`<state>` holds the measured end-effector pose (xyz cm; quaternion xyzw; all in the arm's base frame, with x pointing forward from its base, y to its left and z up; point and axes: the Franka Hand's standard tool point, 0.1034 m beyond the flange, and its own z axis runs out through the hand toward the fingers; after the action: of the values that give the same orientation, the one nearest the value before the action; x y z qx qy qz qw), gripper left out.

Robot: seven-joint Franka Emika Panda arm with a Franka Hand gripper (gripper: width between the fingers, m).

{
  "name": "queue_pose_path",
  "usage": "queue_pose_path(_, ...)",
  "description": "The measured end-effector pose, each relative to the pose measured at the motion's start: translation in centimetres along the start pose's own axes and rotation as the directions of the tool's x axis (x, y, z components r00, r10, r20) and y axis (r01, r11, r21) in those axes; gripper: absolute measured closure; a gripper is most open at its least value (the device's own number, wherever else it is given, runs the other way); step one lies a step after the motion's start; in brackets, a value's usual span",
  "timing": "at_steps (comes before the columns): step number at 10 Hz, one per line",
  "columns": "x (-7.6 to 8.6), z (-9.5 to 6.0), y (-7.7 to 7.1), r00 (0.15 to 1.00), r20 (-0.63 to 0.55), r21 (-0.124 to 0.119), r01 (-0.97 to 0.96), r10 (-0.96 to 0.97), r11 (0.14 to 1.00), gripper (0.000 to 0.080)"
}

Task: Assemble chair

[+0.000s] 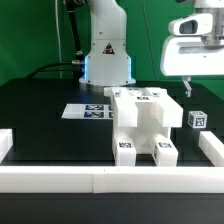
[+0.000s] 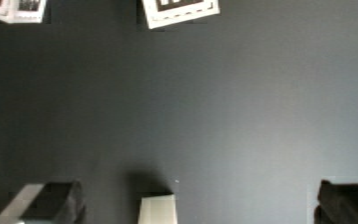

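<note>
One chair, a chunky matte-white block of joined parts with square black-and-white tags, stands on the bench, one small tagged cube near it (the exterior view's right), one end effector above, wide and empty.

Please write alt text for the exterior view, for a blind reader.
White blocky chair parts stand grouped in the middle of a black table, close to a white rail. A small tagged block sits apart on the exterior view's right; the open hand hangs above that side.
</note>
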<state>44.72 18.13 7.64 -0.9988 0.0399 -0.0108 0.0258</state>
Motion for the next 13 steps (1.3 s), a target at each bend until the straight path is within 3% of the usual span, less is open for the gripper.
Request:
queue_pose_path(2,-2.4,1.1,-1.2,0.998,-0.007,-0.002,0.066,-0.066,0.998,0.0151)
queue_pose_path(4,-3.9,2.2,-1.1,0.996,-0.028,-0.004,0.089,-0.089,0.996,0.0151)
queue_pose_path(8,-4.1,2.5,-0.9,0.996,-0.028,-0.006,0.088,-0.088,0.996,0.0151)
queue_pose_path(13,-4.9,4.8,-0.3,0.995,-0.019,-0.026,0.096,-0.096,0.995,0.0151)
